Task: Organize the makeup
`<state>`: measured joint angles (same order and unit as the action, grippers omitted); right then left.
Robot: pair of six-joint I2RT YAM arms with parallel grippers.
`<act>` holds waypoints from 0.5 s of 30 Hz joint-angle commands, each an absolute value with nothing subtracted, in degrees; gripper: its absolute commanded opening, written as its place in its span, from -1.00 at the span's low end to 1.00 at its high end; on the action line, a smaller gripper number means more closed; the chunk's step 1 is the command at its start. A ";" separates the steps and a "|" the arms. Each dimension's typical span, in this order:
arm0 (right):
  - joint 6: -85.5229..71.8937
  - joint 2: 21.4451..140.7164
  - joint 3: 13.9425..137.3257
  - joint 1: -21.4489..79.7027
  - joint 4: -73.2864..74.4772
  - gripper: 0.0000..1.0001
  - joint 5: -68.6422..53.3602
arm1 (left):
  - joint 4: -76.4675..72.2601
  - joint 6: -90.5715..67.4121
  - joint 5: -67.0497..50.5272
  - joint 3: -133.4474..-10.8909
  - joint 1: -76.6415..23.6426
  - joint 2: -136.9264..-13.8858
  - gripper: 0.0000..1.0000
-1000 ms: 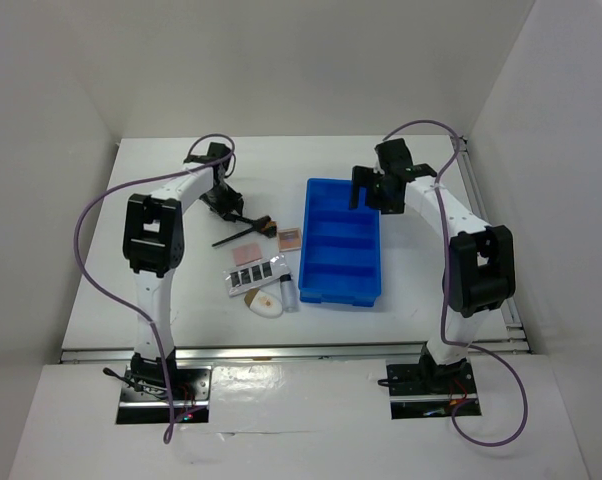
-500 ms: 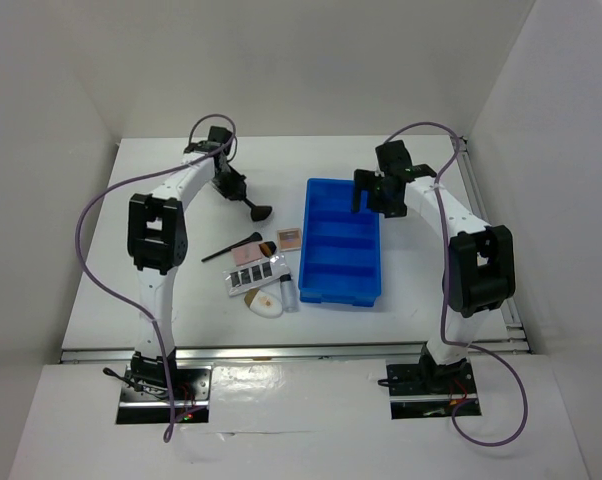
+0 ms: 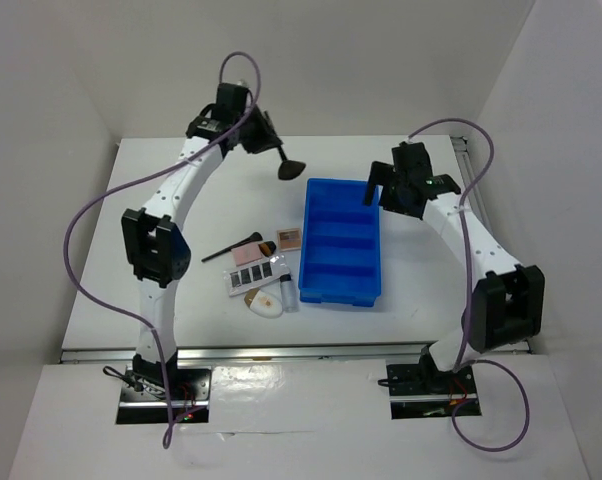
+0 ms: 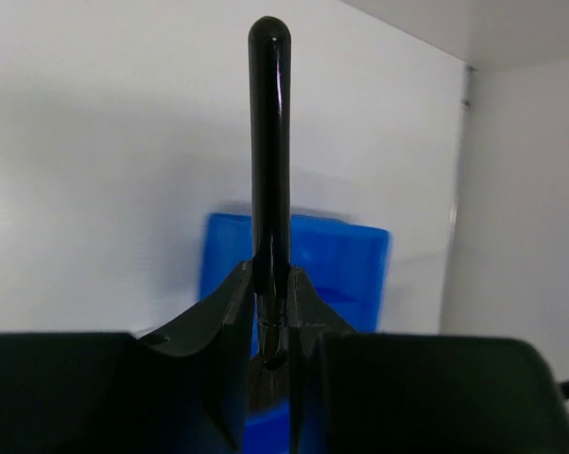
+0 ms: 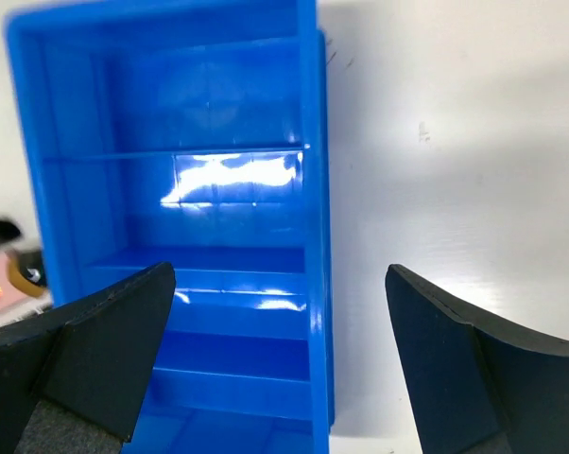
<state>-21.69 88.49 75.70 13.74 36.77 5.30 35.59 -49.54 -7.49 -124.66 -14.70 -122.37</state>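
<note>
At nine o'clock of the blue divided plastic tray point(image 3: 341, 296): white-tan oval point(image 3: 264, 304), small white tube point(image 3: 286, 292), white strip palette point(image 3: 253, 273), pink square compact point(image 3: 246, 254), brown square compact point(image 3: 290, 238), slim black brush point(image 3: 231, 247). Over its one o'clock corner, right gripper point(image 5: 283, 331) spread wide. At eleven, left gripper point(image 4: 270, 293) clamped on a black fat-headed brush point(image 3: 289, 167), held aloft.

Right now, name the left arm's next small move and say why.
Probably carry the brush a little to the right, until it hangs over the far compartment of the tray. The left gripper is shut on the brush's handle and holds it in the air, with the head just outside the tray's far-left corner. Nothing lies in the tray.
</note>
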 commanded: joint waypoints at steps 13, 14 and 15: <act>-33.22 60.22 64.61 13.71 34.37 1.00 17.93 | 21.97 -60.79 0.66 -127.53 -31.28 -125.15 -1.00; -33.22 57.94 64.60 13.71 34.37 1.00 17.93 | 21.97 -62.39 2.36 -129.36 -32.77 -126.81 -1.00; -33.22 56.88 64.08 13.71 34.37 1.00 17.93 | 21.97 -63.88 3.50 -130.16 -33.31 -127.87 -1.00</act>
<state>-30.70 60.84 65.01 13.72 35.97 15.33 27.79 -55.92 -3.73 -126.61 -29.95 -126.76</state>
